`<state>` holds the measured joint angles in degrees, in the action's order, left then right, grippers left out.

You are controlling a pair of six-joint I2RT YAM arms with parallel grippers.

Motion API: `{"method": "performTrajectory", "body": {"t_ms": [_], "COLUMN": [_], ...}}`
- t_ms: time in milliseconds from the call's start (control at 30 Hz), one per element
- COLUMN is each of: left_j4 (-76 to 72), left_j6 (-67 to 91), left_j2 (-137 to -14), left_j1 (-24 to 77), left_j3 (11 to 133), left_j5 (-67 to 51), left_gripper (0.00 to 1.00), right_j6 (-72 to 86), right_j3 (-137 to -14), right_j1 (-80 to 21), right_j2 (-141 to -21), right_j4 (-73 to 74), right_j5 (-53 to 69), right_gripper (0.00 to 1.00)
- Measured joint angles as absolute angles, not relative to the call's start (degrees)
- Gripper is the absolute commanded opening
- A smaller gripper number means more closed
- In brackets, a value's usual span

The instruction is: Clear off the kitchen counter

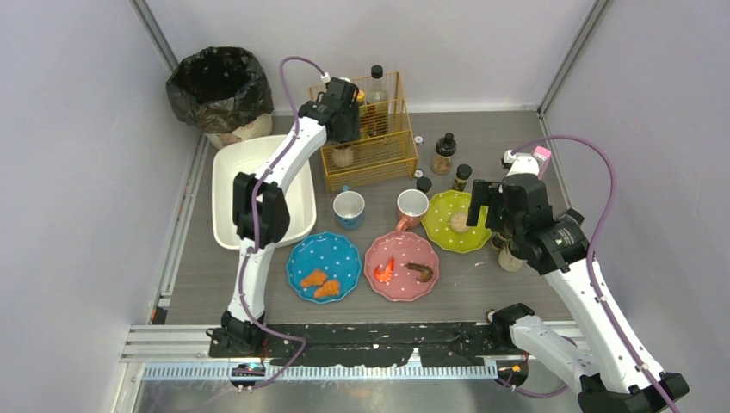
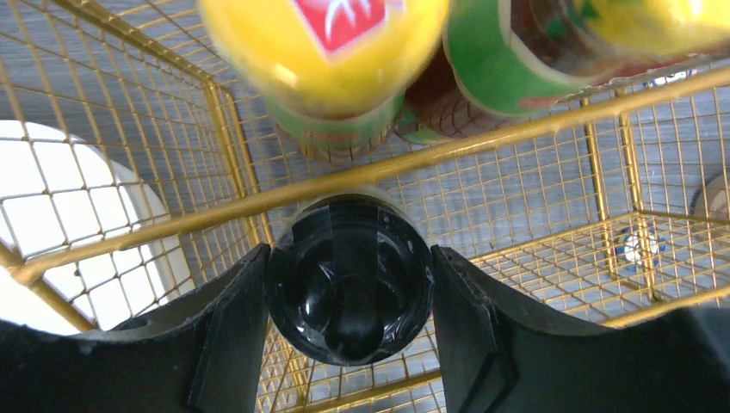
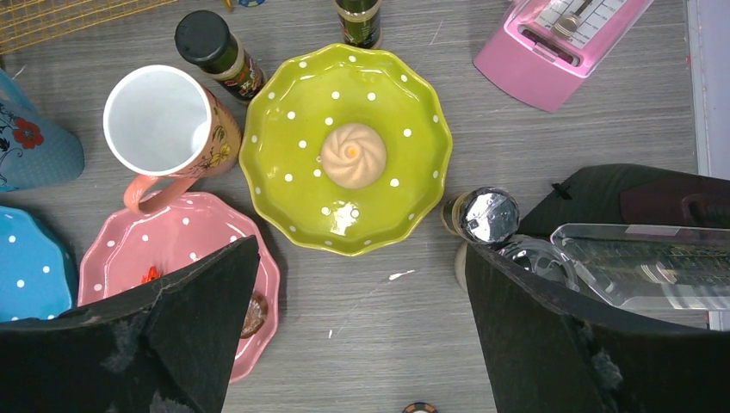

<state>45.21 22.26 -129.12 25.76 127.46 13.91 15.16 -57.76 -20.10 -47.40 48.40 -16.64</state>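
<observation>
Clutter of plates [image 1: 324,267], mugs [image 1: 349,209] and bottles [image 1: 444,153] across centre of bench [image 1: 482,284] in top view; far from cleared. Reaches with left arm to upper middle, elbow high, left claw [image 1: 343,127] dipped into basket [image 1: 392,151], probably to stow a bottle upright there. Keeps right arm folded at right, right claw [image 1: 487,211] beside green plate [image 1: 437,225].

Left wrist view: clamps fingers [image 2: 232,344] on both sides of black-capped bottle [image 2: 349,292], inside the wire.

Right wrist view: spreads jaws wide, grips nothing, hangs over bare bench just below green plate.
</observation>
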Motion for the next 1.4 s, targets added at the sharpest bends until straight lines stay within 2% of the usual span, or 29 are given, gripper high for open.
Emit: {"method": "performTrajectory", "body": {"t_ms": [67,367,533,633,767,1000,1200,1400], "left_j4": [44.2,44.0,43.6,44.6,46.6,48.8,48.7,49.8], "left_j6": [22.7,22.9,24.7,25.2,26.2,26.9,24.5,20.0], "left_j2": [-130.3,-130.4,-130.1,-129.2,-126.0,-113.2,-93.8,-79.2], "left_j1": [25.8,25.7,25.6,25.6,25.6,25.8,25.8,25.8], "left_j3": [127.5,127.7,127.7,127.7,127.7,125.8,111.5,95.0], "left_j5": [13.8,12.5,10.3,9.1,7.2,2.8,1.1,6.6], "left_gripper": [0.33,0.81,0.95,0.99,0.99,1.00,1.00,1.00], "right_j6": [15.2,15.6,15.6,15.4,15.0,14.7,13.6,13.7], "right_j3": [-57.8,-57.7,-57.8,-58.4,-61.3,-71.3,-80.3,-82.6], "right_j1": [-20.1,-20.1,-20.1,-20.1,-20.1,-20.1,-20.0,-17.3], "right_j2": [-47.3,-46.1,-46.7,-48.5,-52.7,-62.6,-75.5,-85.8], "right_j4": [48.4,48.4,48.4,48.5,48.5,48.2,47.0,43.2], "right_j5": [-16.6,-16.2,-15.6,-15.1,-14.9,-15.1,-15.4,-13.0], "right_gripper": [0.95,0.95,0.95,0.95,0.95,0.95,0.95,0.96]}}
